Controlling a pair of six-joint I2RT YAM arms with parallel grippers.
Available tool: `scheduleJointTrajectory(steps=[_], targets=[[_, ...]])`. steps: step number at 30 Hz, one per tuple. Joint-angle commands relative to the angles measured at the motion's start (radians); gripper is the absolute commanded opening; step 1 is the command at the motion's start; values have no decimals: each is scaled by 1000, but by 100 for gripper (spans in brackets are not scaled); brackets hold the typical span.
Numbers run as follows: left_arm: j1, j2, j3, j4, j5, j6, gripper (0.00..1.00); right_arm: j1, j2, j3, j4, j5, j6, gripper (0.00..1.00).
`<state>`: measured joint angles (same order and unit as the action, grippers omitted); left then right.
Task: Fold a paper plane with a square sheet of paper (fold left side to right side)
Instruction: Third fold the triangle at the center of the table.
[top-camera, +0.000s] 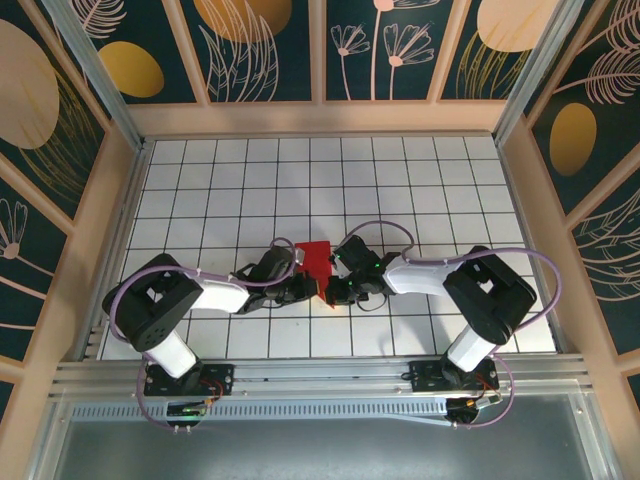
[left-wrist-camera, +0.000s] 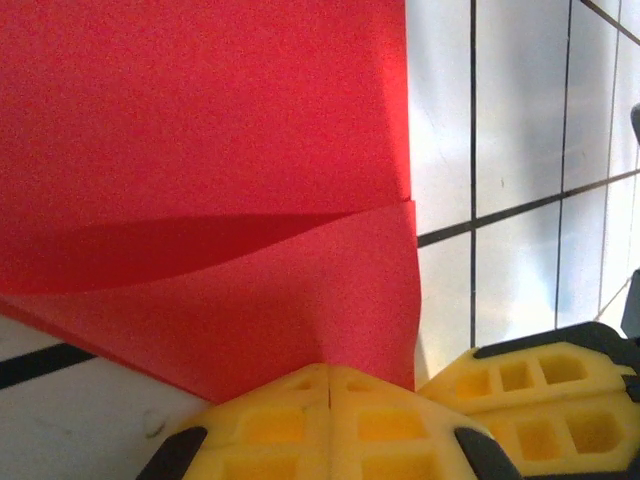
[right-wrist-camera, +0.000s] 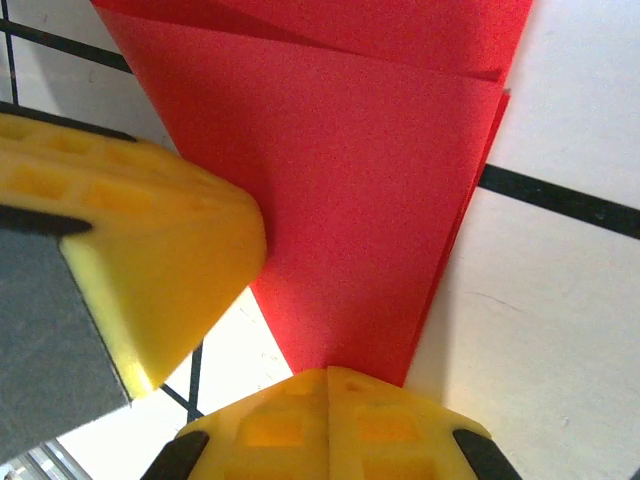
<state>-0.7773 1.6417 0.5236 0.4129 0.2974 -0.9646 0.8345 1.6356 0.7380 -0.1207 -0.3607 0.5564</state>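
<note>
L gripper (left-wrist-camera: 328, 372): yellow jaws pressed shut at 6 o'clock of its wrist cam, pressing on top of the red paper sheet (left-wrist-camera: 200, 150), which is folded w/ overlapping layers. R gripper (right-wrist-camera: 328, 372): jaws also closed, clamped on the sheet's narrow near tip, w/ the other arm's yellow finger (right-wrist-camera: 150, 240) at 9 o'clock just beside the paper. From the top cam, both wrists meet near centre of the white gridded table (top-camera: 400, 180), the sheet btwn them widening toward 12 o'clock. Patterned walls (top-camera: 260, 50) stand beyond.
</note>
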Motion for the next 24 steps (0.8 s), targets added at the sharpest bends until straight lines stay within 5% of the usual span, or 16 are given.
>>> scheduleJointTrajectory(steps=[1,13,24], targets=[[31,-8,7,-135,-127,46,0,0,69,-35,-136,155,-15,0],[193,-31,-7,-186,-130,123,0,-2,63,-40,-135,154,-10,0],[245,-64,38,-229,-135,184,0,0,61,-38,-123,140,-10,0]])
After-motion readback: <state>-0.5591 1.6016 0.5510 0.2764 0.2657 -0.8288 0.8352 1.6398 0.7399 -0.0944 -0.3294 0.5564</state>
